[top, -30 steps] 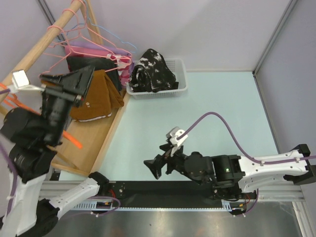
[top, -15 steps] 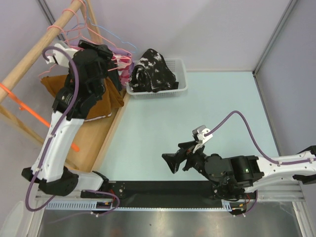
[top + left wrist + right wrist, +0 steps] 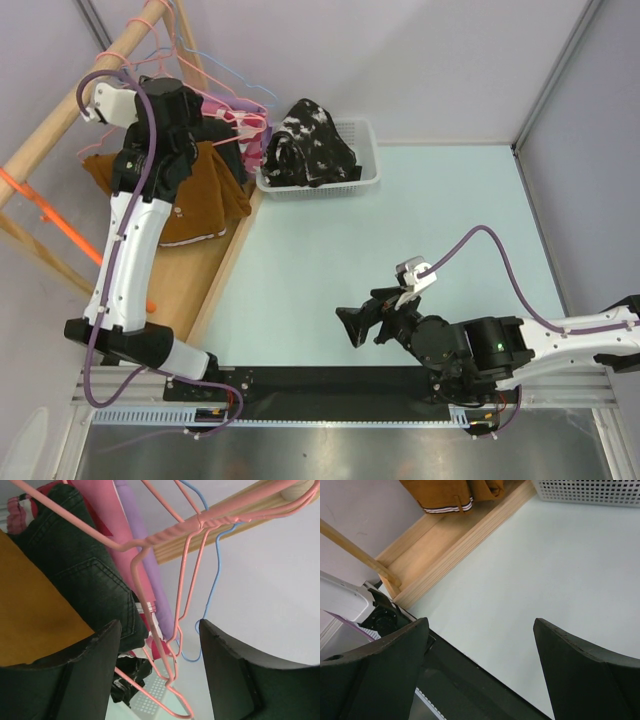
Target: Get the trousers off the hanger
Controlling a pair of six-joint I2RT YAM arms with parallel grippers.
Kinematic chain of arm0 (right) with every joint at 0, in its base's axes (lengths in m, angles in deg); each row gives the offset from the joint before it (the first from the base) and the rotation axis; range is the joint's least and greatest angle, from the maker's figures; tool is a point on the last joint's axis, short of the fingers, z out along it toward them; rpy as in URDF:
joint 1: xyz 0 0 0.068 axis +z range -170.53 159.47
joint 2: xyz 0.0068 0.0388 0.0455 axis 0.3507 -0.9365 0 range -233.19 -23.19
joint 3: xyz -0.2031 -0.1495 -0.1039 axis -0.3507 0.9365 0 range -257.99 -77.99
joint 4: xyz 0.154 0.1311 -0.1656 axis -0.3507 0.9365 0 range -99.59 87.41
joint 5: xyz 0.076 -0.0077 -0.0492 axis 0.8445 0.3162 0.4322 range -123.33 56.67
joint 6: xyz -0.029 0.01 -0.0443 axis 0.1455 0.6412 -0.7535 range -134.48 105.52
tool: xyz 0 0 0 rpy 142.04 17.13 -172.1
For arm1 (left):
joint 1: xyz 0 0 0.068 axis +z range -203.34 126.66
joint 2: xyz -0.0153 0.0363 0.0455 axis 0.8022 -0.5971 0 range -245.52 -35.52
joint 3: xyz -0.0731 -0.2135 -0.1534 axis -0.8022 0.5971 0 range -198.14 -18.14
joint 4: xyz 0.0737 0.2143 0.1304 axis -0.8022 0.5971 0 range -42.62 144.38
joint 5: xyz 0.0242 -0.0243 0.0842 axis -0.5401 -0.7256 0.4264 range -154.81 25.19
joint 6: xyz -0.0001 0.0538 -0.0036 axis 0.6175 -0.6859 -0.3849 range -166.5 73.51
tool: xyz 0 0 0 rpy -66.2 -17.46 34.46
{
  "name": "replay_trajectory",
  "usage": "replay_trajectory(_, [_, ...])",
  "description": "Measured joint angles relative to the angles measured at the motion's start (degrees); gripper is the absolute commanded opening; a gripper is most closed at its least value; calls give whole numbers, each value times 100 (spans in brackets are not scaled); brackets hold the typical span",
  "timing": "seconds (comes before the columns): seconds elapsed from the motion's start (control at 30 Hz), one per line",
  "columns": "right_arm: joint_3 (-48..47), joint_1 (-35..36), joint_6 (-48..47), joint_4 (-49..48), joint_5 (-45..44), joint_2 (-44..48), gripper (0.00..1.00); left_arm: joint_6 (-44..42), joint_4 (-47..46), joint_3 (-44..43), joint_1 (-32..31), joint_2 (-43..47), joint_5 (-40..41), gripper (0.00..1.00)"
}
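The rust-brown trousers (image 3: 200,200) hang from a pink wire hanger (image 3: 243,124) on the wooden rack; in the left wrist view they show as an orange-brown patch (image 3: 30,620). The black-and-white print trousers (image 3: 310,140) lie in the white basket (image 3: 368,170). My left gripper (image 3: 218,128) is at the hangers. It stands open (image 3: 160,630), with thin pink hanger wires (image 3: 150,580) running between its fingers, no pad touching them. My right gripper (image 3: 352,326) hovers open and empty (image 3: 480,625) well above the table.
A dark denim garment (image 3: 75,575), pink and purple cloth (image 3: 135,530) and a blue hanger (image 3: 216,575) crowd the wooden rod (image 3: 240,510). The rack's wooden base (image 3: 465,545) lies left of the pale table (image 3: 400,230). An orange bar (image 3: 40,205) sticks out at left.
My left arm has moved down and across to the rack, bringing its gripper to the pink hangers. The right arm has shifted slightly right.
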Motion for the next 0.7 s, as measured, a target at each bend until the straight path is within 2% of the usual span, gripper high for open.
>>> replay_trajectory(0.27, [2,-57,-31,-2,-46,0,92,92,-356,109,101,-192,-299,48])
replay_trajectory(0.3, [2,-68,-50,-2,-46,0,92,94,-393,166,101,-201,-317,39])
replay_trajectory(0.37, [2,-79,-72,-2,-46,0,92,118,-431,251,111,-216,-330,30])
replay_trajectory(0.47, [2,-90,-96,-4,-48,0,91,131,-492,365,127,-221,-341,24])
replay_trajectory(0.5, [2,-92,-101,-7,-48,0,91,131,-538,400,131,-216,-341,19])
replay_trajectory(0.53, [2,-101,-111,-7,-48,0,91,125,-592,437,133,-212,-352,13])
replay_trajectory(0.57, [2,-103,-118,-11,-48,0,91,116,-643,463,136,-208,-363,0])
replay_trajectory(0.7, [2,-116,-160,-55,-48,-24,91,197,-632,498,140,-205,-476,1])
